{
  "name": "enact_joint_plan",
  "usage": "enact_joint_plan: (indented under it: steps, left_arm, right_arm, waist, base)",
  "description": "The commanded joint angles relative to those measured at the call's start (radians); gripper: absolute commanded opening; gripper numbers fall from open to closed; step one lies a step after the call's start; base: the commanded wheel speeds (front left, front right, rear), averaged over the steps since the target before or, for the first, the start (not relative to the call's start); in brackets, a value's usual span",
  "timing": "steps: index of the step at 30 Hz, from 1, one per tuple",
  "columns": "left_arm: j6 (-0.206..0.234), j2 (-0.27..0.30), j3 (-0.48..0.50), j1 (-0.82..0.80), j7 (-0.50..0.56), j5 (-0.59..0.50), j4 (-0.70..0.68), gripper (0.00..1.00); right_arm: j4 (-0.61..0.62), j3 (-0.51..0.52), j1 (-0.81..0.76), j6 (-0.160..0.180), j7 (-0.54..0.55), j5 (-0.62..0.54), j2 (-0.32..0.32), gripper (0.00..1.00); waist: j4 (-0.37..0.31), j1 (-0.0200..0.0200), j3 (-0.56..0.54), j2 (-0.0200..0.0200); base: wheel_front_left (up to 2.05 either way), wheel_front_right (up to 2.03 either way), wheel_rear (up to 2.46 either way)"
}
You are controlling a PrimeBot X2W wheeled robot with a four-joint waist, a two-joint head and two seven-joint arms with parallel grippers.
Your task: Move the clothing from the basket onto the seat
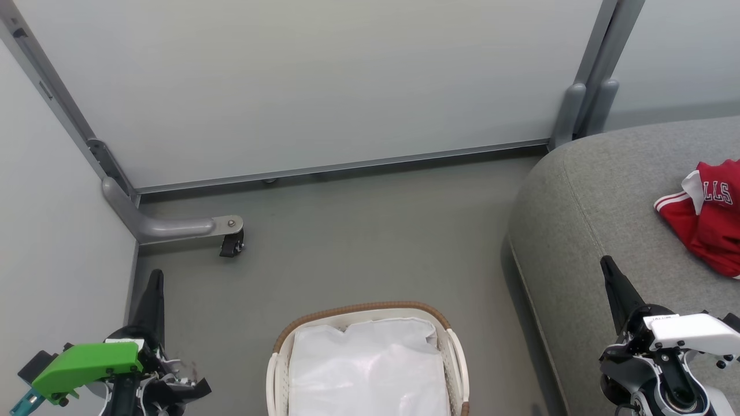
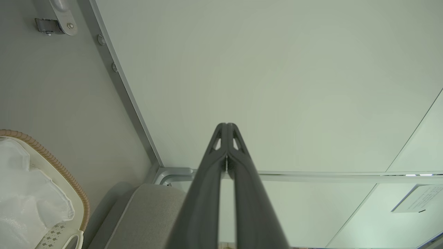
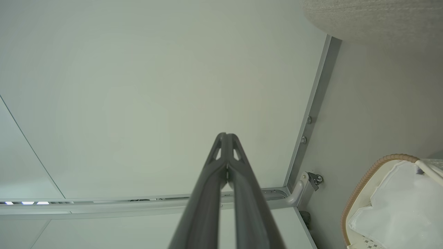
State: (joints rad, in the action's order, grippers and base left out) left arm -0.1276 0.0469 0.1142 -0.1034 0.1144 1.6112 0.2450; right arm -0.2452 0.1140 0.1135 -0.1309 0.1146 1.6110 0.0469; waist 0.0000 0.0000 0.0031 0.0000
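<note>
Clothing [image 1: 710, 228]: perhaps two red pieces on one seat [image 1: 578, 219]; one basket [image 1: 358, 308]

Pale partition panels [image 1: 318, 86] enclose a grey floor [image 1: 376, 242].

I am holding both arms low. The left gripper [image 1: 155, 278] is sitting at lower left under its green wrist housing, fingers [image 2: 207, 180] pressed together, pointing up. The right gripper [image 1: 608, 268] is sitting at lower right, white housing, fingers likewise closed, gripping nothing.
</note>
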Motion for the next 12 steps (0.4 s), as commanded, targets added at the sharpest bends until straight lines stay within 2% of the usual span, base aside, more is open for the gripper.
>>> enact_joint_plan:
  steps: [1, 12]
  left_arm:
    - [-0.007, 0.006, 0.002, -0.011, 0.003, 0.004, -0.001, 0.00]
    - [-0.007, 0.006, 0.002, -0.011, 0.003, 0.004, -0.002, 0.00]
  right_arm:
    - [0.003, 0.002, -0.010, 0.000, 0.003, 0.004, 0.006, 0.00]
    - [0.003, 0.002, -0.010, 0.000, 0.003, 0.004, 0.006, 0.00]
  waist:
    - [0.000, 0.0000, 0.000, 0.0000]
    - [0.000, 0.0000, 0.000, 0.0000]
  base:
    - [0.00, 0.00, 0.00]
    - [0.00, 0.00, 0.00]
